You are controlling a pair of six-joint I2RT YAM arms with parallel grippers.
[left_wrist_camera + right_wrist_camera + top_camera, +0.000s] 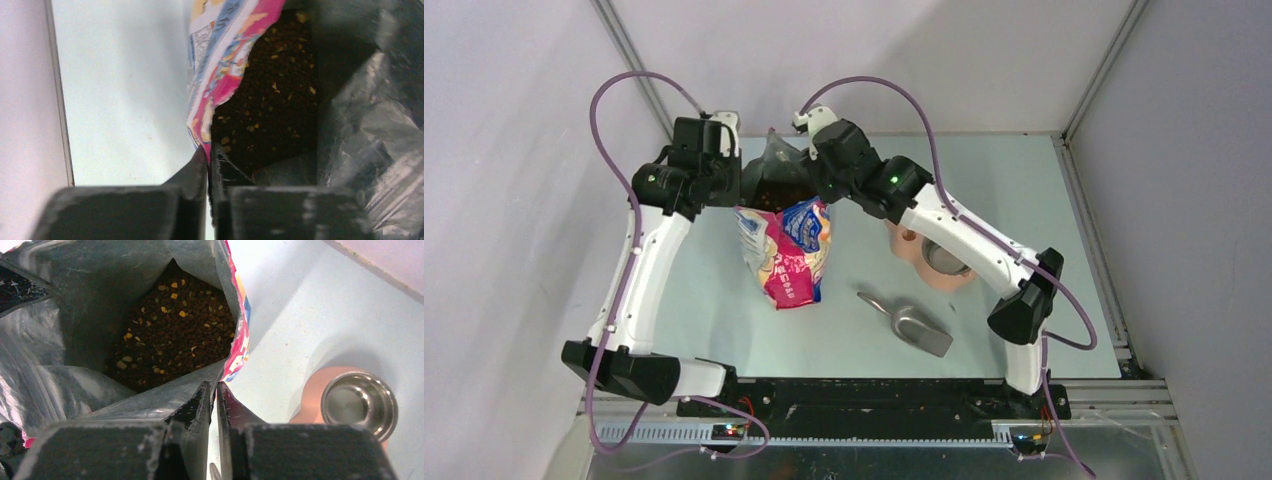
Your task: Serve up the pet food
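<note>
The pet food [175,330] is a mass of small dark brown kibble lying inside the open printed bag [786,255], which stands upright mid-table. It also shows in the left wrist view [270,95] and, dimly, in the bag's mouth in the top view [776,190]. My left gripper [208,150] is shut on the bag's left rim [225,50]. My right gripper [214,386] is shut on the bag's right rim [227,367]. Both grippers [742,185] [812,165] hold the mouth spread open between them.
A steel bowl in a pinkish-brown holder [939,258] sits right of the bag, partly under my right arm; it also shows in the right wrist view [359,402]. A grey metal scoop [914,325] lies on the table in front of the bowl.
</note>
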